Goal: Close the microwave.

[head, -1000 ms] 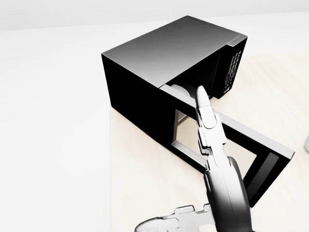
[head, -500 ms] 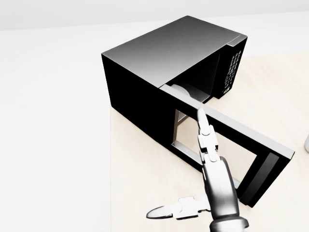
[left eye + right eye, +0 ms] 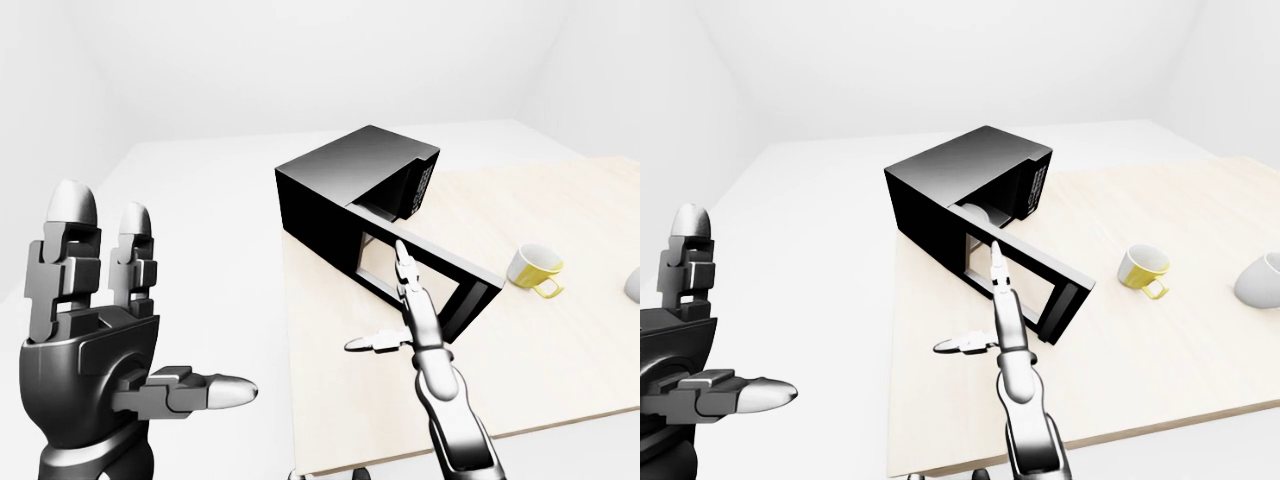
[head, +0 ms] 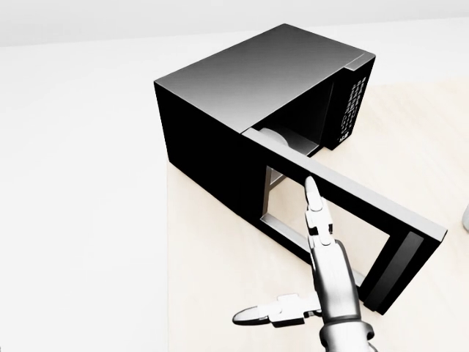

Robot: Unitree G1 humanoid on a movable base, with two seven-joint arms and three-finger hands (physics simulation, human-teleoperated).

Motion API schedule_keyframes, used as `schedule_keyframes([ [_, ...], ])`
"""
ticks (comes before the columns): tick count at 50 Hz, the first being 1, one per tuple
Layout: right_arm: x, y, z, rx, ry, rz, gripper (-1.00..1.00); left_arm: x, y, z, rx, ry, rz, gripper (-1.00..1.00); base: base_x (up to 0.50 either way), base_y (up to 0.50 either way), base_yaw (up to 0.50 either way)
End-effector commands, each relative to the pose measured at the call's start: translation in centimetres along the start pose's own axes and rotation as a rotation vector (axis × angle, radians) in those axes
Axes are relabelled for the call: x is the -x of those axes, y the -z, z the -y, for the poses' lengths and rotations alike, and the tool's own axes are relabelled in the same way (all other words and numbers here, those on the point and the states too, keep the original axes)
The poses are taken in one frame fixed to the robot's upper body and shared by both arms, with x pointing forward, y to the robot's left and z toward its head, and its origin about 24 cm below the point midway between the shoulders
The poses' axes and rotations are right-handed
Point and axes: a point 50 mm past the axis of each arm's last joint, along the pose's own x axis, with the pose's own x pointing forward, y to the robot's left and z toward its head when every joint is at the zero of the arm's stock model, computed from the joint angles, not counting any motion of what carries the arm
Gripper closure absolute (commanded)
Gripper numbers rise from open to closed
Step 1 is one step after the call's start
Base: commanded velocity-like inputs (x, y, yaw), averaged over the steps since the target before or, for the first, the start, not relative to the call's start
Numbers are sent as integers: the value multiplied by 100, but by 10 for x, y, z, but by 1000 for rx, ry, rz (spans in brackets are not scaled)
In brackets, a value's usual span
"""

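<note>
**Microwave door ajar, our right hand spread in front of it**

We look down on a pale wooden table (image 3: 560, 340) that fills the right part of the eye views, with white floor to its left. On the table's left end, toward the top of the views, sits the black microwave (image 4: 249, 88), turned at an angle. Its door (image 4: 352, 220) stands swung out toward the lower right of the head view, hinged at the lower left corner of the box, and we can see a pale turntable through the gap at the cavity mouth.

Our left hand (image 3: 90, 330) is raised at the far left of the left-eye view, well apart from the microwave, fingers upright and thumb stuck out sideways, gripping nothing.

Our right hand (image 4: 322, 271) reaches up from the bottom edge, fingers (image 4: 315, 202) stretched straight and overlapping the door's window frame, thumb splayed to the left. It is spread, clasping nothing; we cannot tell whether the fingertips touch the door.

Right of the door lies a yellow mug (image 3: 534, 268), and farther right a white cup (image 3: 1260, 281).
</note>
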Motion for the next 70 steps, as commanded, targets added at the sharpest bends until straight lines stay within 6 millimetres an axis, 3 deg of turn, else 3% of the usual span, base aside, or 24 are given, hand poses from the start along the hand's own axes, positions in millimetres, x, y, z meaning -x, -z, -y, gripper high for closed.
schedule_keyframes([
  [1,-4,9,1,-4,3,-31,-100,0,0,0,1,0,0,-100,0,0,0],
  [12,-23,33,4,-9,11,-69,-100,0,-1,0,0,0,1,-100,0,0,0],
  [28,-48,29,8,12,10,-64,-100,0,0,-1,0,-2,0,-100,0,0,0],
  [49,-103,26,34,2,31,-95,-100,0,0,0,-2,2,1,-100,0,0,0],
  [70,-138,17,33,-37,2,-168,-100,-1,-4,-2,-2,-3,21,-100,0,0,0],
])
